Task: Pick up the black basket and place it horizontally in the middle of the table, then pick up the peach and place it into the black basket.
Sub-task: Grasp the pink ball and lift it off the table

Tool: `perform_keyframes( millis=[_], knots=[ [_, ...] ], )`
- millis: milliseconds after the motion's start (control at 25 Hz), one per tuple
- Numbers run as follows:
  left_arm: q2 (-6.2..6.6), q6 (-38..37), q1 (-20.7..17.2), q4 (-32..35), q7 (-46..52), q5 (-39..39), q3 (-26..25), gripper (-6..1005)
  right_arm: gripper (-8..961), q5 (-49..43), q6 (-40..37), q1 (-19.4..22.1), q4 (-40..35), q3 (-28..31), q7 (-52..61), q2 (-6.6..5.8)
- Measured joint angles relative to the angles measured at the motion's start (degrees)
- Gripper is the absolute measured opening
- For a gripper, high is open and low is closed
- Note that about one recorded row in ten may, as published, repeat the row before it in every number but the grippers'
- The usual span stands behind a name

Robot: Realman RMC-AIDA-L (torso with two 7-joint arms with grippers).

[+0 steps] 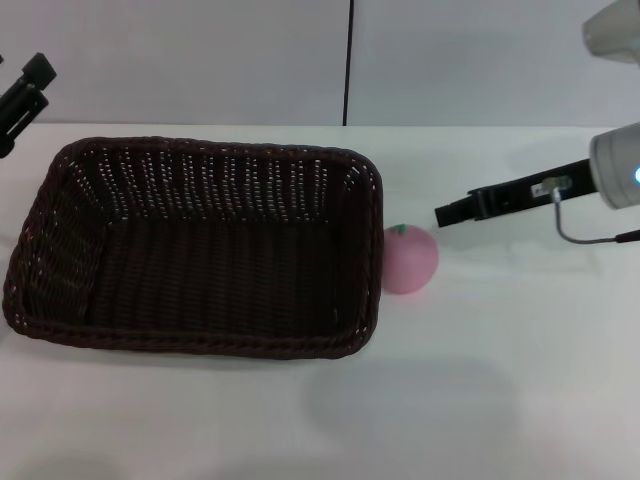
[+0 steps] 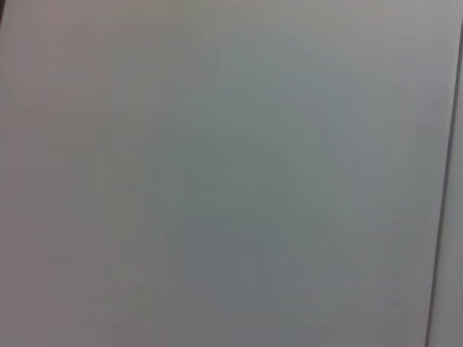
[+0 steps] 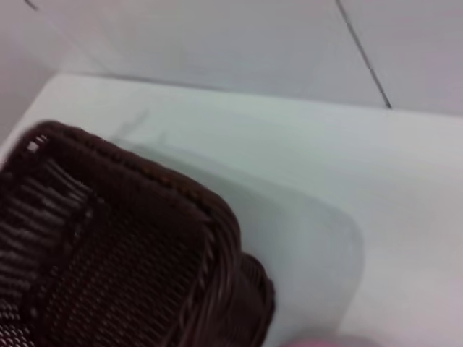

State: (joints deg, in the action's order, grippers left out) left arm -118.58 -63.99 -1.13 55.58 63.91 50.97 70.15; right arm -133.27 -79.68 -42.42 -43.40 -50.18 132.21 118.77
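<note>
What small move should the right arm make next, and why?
Probably lower the right gripper onto the peach. The black basket already lies horizontally on the table, empty; the peach sits beside its right wall, and the gripper is just beside and beyond it.

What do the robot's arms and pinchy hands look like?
The right gripper is a long, thin black bar on a rounded light-grey arm, with a small blue light and a thin grey looping cable. The left gripper is black and blocky, peeking in at the picture's edge.
</note>
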Motion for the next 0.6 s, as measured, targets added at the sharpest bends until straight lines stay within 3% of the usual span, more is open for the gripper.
perform_keyframes(
  millis=[120,240,600],
  knots=[
    [0.01,-0.1,0.1,-0.3,0.0,0.0,0.2,685,18,5.1,-3.9,3.5,-6.2,0.0,0.8,-0.13],
    [0.06,-0.2,0.2,-0.3,0.0,0.0,0.2,685,4,6.3,-5.3,4.3,-7.8,0.1,1.3,-0.32],
    [0.11,-0.8,0.7,-0.3,-0.1,0.0,0.4,685,55,1.1,-3.4,2.3,-4.8,-0.6,3.7,-0.39]
  ],
)
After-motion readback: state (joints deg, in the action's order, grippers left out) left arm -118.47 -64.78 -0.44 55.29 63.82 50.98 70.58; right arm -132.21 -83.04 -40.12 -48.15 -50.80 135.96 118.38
